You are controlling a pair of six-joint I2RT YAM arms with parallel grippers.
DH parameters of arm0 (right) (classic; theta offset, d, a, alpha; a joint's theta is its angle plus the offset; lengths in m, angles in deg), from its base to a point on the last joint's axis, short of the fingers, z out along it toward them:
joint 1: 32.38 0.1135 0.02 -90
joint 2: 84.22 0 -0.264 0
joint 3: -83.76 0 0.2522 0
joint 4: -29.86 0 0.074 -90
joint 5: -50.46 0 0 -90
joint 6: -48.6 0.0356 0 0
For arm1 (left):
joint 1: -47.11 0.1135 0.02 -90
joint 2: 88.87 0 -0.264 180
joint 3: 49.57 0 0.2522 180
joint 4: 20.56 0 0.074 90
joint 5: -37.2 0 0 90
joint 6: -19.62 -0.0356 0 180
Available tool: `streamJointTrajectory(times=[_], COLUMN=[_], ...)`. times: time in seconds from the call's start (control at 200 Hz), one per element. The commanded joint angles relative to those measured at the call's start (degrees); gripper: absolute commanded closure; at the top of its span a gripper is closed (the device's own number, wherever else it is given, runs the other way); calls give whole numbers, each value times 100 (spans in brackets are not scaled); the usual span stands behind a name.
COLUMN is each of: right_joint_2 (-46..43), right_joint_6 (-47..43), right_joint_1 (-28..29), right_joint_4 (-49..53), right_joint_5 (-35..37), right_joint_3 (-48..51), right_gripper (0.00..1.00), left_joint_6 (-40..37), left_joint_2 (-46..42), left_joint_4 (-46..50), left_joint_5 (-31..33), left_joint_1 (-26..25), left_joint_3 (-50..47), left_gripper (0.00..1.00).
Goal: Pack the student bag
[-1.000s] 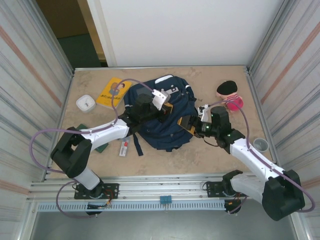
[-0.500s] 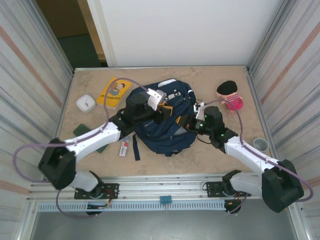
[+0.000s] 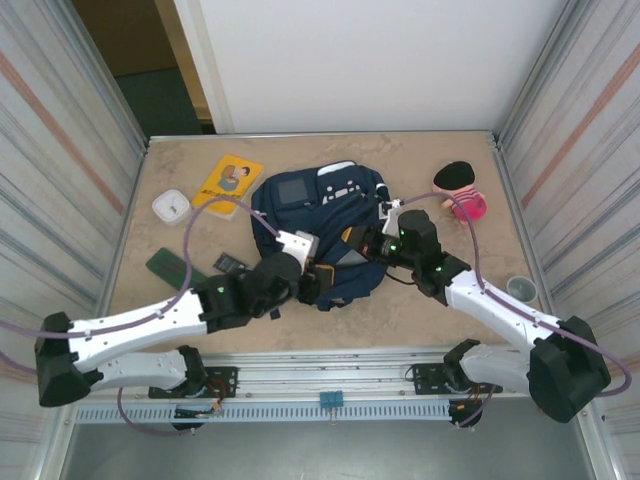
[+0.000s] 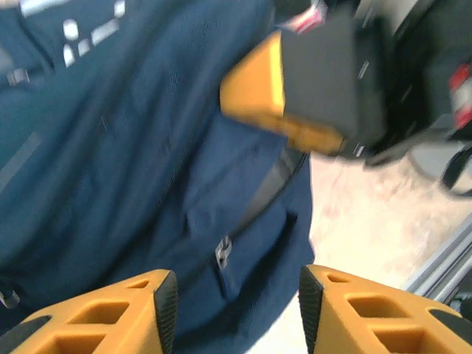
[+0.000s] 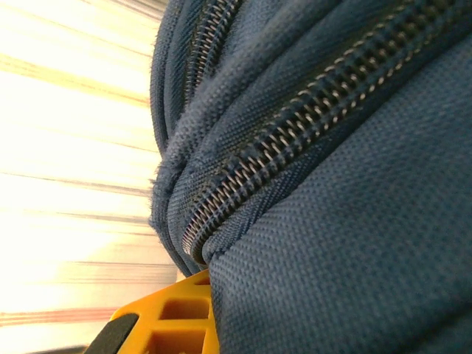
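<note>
Your left arm has drawn back toward its base, leaving the left pincer (image 4: 236, 291) partly open and empty just short of the student bag (image 3: 318, 215), whose zipper seam (image 5: 295, 133) the right pincer (image 3: 354, 243) presses against, probably to steady it, though you cannot tell its grip.

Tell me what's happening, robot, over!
Left gripper open, empty, hovering over backpack. Right gripper apparently clamped on backpack's side fabric. Zipper there closed. No obstruction seen.
</note>
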Motion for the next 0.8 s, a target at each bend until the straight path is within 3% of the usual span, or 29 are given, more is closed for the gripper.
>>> streamJointTrajectory(times=[0.0,0.526,0.611,0.797], right_joint_2=[29,112,104,-11], right_joint_6=[-184,-246,-255,-481], right_joint_1=[101,437,504,526], right_joint_4=[-367,-315,-293,22], right_joint_5=[169,263,281,337], right_joint_3=[-413,-577,-579,-546], right_gripper=[99,100,100,100], left_joint_6=[958,1375,1418,1540], left_joint_2=[356,1308,1384,1525], left_joint_4=[363,667,710,1217], left_joint_5=[414,847,981,1305], left_joint_1=[-141,-185,-180,-185], left_joint_3=[65,677,753,948], left_gripper=[51,58,65,93])
